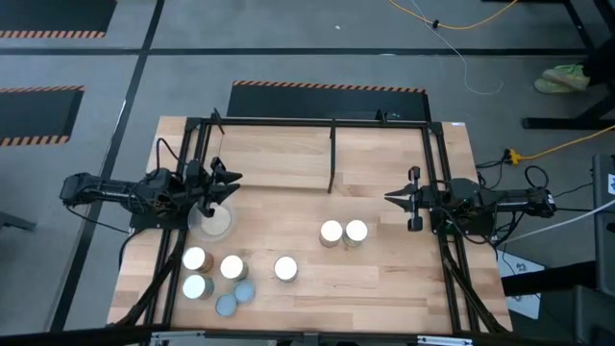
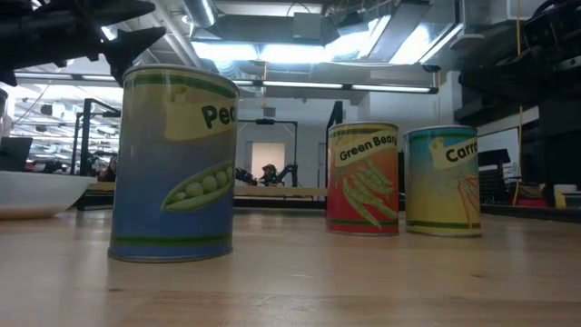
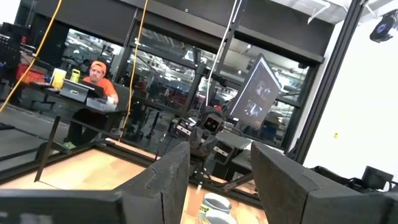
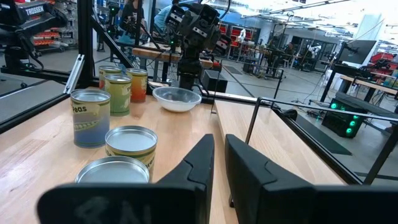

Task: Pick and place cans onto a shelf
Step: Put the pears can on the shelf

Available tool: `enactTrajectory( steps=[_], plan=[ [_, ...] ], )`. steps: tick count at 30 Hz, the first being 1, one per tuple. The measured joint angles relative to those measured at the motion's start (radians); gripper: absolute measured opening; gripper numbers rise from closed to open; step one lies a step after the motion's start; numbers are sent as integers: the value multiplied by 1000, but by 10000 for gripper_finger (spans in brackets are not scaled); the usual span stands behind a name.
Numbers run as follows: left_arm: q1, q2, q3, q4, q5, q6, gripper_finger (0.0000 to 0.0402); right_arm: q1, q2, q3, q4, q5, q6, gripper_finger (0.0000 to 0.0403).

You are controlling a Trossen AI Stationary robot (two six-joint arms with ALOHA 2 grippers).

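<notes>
Cans on the desk (image 1: 384,279): six, shelf (image 1: 288,159) at twelve o'clock bare.
Three cans (image 1: 223,279) cluster at seven o'clock, three (image 1: 343,233) near centre; the low and right wrist views show their labels. Left gripper (image 1: 231,185) over a dish (image 1: 213,221), jaws apart; right gripper (image 1: 389,198) jaws nearly together, holding nothing.

From my seat, bare surface (image 1: 384,279) stretches between the two end effectors. A pair of cans (image 1: 343,233) stands touching, near the right end effector (image 1: 392,198). One can (image 1: 285,269) sits alone mid-surface. Three clustered cans (image 1: 217,281) and a shallow bowl (image 1: 213,221) crowd the left side. The shelf (image 1: 279,159) has an upright post (image 1: 332,154) at its right end.
</notes>
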Motion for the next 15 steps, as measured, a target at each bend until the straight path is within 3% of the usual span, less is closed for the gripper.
enactTrajectory(
  steps=[5, 15],
  plan=[
    [0, 57, 25, 21, 0, 0, 164, 0, 0, 0, 0, 0, 0, 45],
    [0, 204, 211, -34, 9, 10, 164, 0, 0, 0, 0, 0, 0, 45]
  ],
)
